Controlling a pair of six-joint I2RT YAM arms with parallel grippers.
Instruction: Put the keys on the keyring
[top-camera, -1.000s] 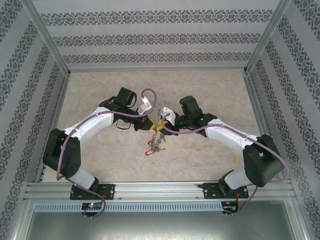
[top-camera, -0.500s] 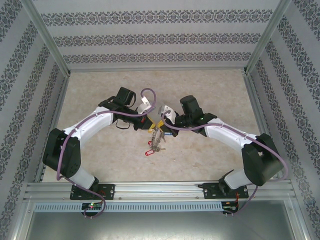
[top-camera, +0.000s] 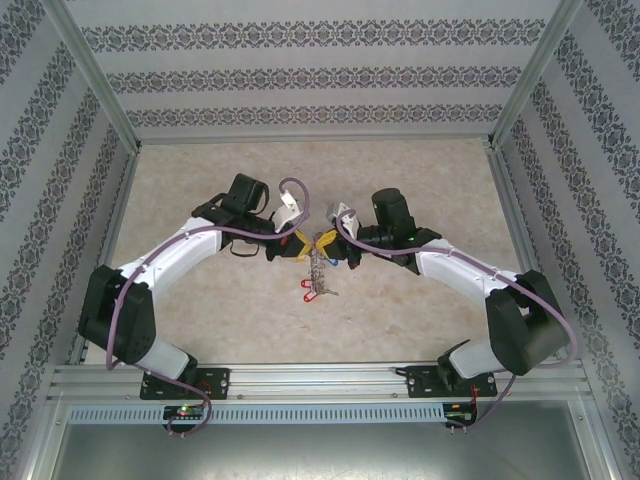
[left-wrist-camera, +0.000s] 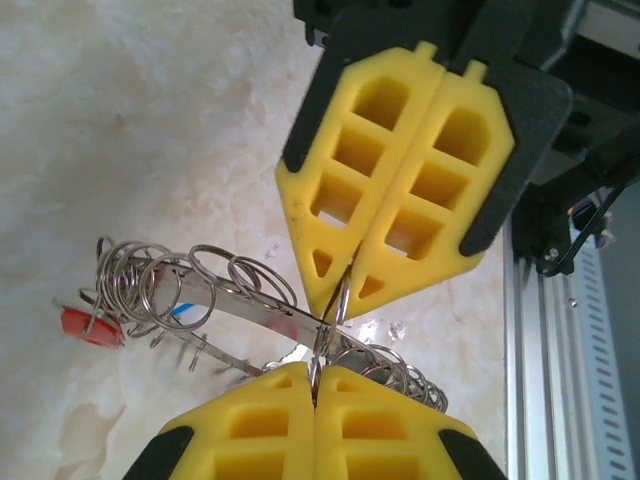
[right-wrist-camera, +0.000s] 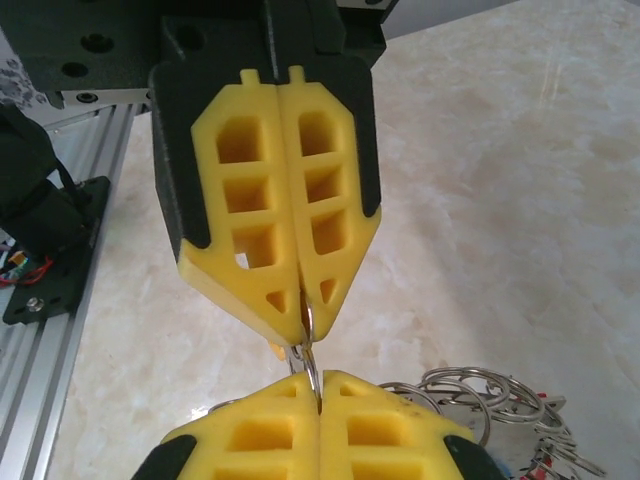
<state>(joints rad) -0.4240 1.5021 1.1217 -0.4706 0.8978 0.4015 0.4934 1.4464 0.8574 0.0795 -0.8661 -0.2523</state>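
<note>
Keyring (top-camera: 318, 268): top-view centre, pinched by left gripper (top-camera: 300, 245) and right gripper (top-camera: 328, 245), both closed upon it. Red tag (left-wrist-camera: 85, 325) is shown lower left, left wrist view; small rings (right-wrist-camera: 480, 395) lower right, right wrist view.

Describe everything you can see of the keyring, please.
The keyring is a thin, shiny grey metal band, strung with many small silver split rings and a red tag. It hangs lengthwise over the marbled table. The left gripper and the right gripper both pinch it, tips meeting at one spot.
</note>
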